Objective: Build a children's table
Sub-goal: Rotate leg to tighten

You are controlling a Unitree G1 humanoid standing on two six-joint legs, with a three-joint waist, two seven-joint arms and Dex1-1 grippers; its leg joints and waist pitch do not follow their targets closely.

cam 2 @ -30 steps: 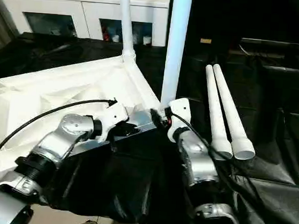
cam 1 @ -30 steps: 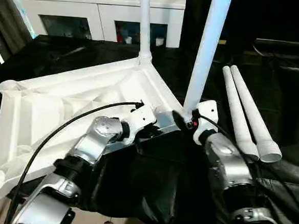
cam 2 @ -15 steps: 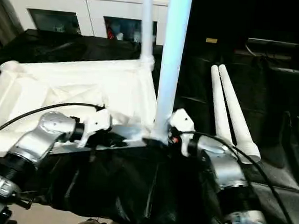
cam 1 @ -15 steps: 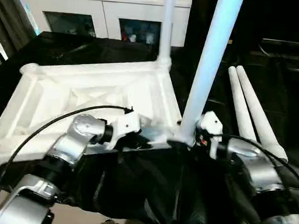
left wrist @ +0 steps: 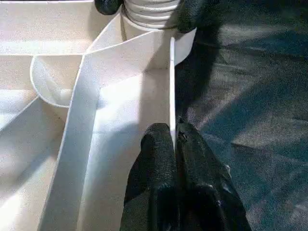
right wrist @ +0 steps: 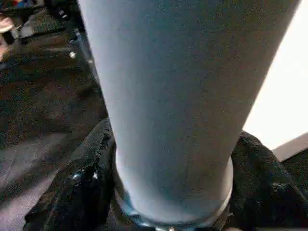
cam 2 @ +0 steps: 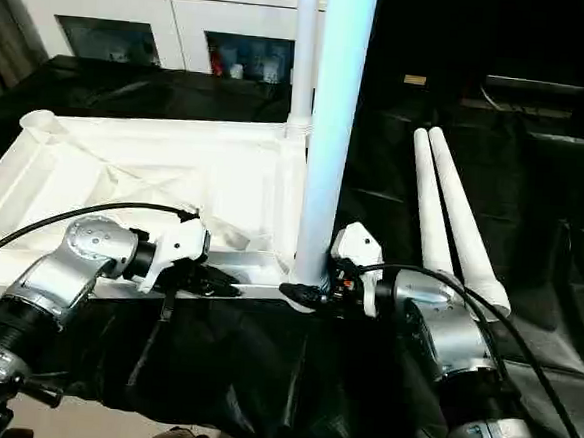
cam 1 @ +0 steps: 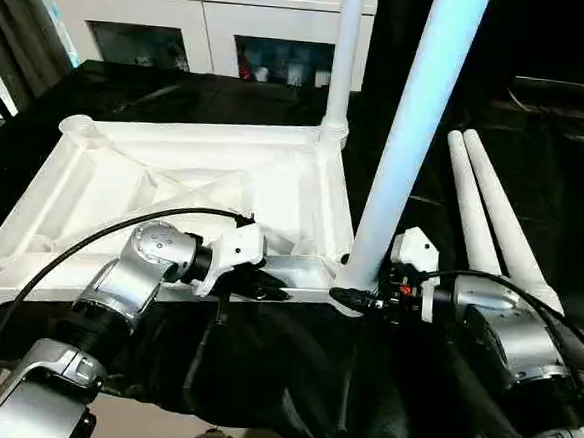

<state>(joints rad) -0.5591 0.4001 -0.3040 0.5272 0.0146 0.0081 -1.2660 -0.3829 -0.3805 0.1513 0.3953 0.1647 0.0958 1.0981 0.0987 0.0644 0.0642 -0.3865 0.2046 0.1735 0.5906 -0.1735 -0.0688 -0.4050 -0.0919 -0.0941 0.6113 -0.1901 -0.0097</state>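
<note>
Two black-fingered grippers work the near edge of the white plastic rectangular tabletop (cam 1: 175,171), which lies ribbed underside up on black cloth (cam 1: 282,369): the left gripper (left wrist: 174,144) pinches the thin rim wall, and the right gripper (right wrist: 168,211) clasps the base of the nearer upright white tubular leg (cam 1: 408,137) at its corner socket. Beyond, a second upright leg (cam 1: 341,57) stands in the far corner, two loose tapered legs (cam 1: 493,213) lie side by side to the right, and a white cabinet (cam 1: 186,21) stands behind.
</note>
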